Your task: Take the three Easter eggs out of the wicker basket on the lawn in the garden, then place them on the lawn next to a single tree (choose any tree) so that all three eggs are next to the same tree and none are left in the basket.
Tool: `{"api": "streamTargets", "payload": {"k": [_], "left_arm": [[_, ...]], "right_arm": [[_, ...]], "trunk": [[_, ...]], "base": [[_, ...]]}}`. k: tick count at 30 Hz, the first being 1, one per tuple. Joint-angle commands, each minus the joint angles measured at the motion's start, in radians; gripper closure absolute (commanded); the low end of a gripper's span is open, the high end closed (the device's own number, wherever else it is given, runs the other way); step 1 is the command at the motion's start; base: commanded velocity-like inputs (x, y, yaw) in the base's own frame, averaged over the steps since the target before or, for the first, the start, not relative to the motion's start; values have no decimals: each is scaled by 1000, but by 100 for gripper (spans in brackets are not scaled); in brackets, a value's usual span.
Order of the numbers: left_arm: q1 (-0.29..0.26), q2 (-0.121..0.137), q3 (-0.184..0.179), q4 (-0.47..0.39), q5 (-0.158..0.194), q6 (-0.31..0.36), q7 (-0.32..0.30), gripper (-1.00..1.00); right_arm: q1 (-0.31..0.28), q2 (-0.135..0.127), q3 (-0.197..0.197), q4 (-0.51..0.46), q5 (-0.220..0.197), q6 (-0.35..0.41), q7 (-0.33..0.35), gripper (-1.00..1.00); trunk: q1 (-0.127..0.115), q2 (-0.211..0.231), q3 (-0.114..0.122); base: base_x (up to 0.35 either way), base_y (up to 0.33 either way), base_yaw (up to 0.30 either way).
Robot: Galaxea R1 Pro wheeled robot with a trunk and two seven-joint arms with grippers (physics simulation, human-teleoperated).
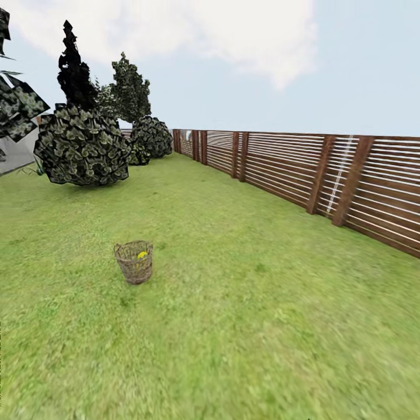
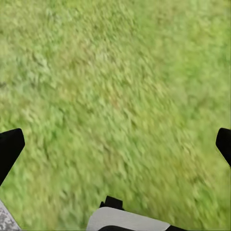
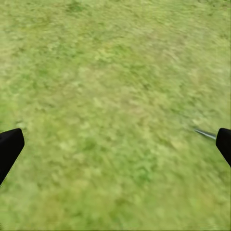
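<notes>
Standing on the lawn (image 1: 245, 326), well apart from the fence (image 1: 303, 169), the wicker basket (image 1: 134, 262) held yellow Easter eggs (image 1: 142, 254); both the left gripper (image 2: 115, 144) and the right gripper (image 3: 115, 144) hung with fingers spread wide, empty.

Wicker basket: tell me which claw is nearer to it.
Probably left. The wicker basket stands ahead, left of the head view's middle; the left claw and right claw both hang open over lawn, short of it.

Round bush (image 1: 81, 146), slatted fence (image 1: 303, 169)

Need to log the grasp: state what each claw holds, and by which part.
Nothing is held. Left claw and right claw are open over bare lawn; the wicker basket stands ahead.
</notes>
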Motion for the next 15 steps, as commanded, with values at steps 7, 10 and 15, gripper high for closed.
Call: {"api": "streamTargets", "payload": {"k": [7,10,15], "left_arm": [[0,1,6,1,-5,-3,1,-100],[-1,0,6,1,-5,-3,0,-100],[-1,0,6,1,-5,-3,1,-100]], "right_arm": [[-1,0,5,0,-9,-3,2,-100],[-1,1,5,0,-9,-3,3,-100],[-1,1,5,0,-9,-3,2,-100]], "trunk": [[1,-2,-1],[1,-2,-1],[1,-2,-1]], "base": [[319,-72,51],[320,-77,166],[320,-92,253]]}}
